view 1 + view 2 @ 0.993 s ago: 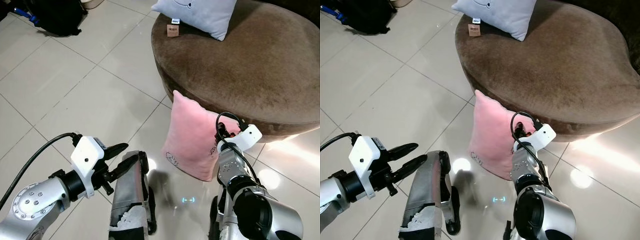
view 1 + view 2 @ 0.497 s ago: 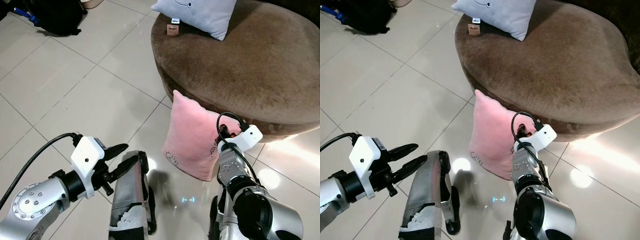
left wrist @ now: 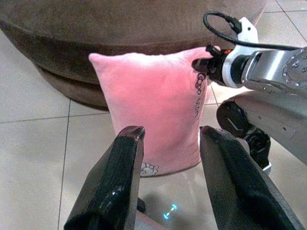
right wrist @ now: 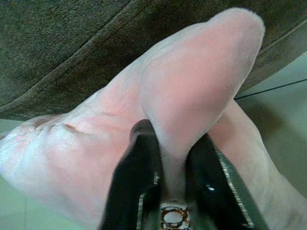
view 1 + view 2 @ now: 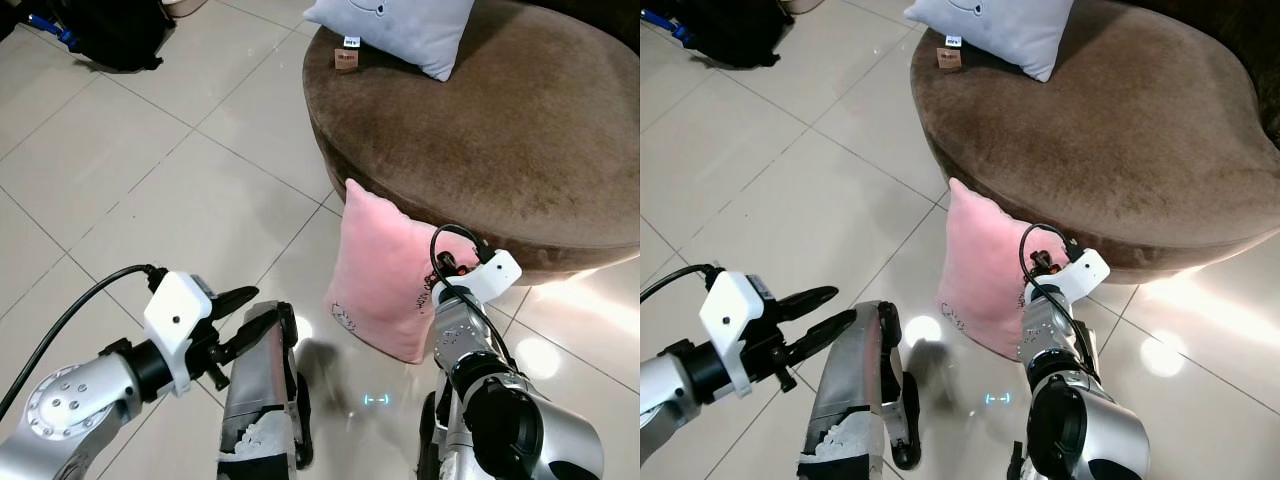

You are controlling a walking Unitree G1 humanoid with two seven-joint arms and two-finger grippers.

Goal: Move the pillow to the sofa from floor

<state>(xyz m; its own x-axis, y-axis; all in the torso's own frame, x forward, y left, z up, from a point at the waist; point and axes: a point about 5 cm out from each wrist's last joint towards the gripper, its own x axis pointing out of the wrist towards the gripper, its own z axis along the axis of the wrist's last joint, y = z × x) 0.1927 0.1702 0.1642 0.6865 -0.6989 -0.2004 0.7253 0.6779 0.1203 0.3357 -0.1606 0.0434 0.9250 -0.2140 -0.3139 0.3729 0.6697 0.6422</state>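
The pink pillow stands upright on the tiled floor, leaning with its back against the side of the round brown sofa. The step in hand is the grasp: the right hand has its two black fingers pressed together on a fold of the pillow's upper corner, and the plush fabric bulges out above the pinch. The pillow's lower edge rests on the tiles, so the lifting itself is, as I judge it, not yet begun. The left hand is held low over the floor, well apart from the pillow and pointing toward its face, with its fingers spread wide and nothing between them. The robot's own leg is just below it. On the sofa seat, at the far side, lies a light grey pillow with a small brown tag, and a black bag sits on the floor far to the left. The next move calls for raising the right arm until the pillow clears the sofa's rim, then carrying it over the free part of the seat. Since only a corner is pinched, the pillow will probably hang and swing; the open left hand could come in to support it.
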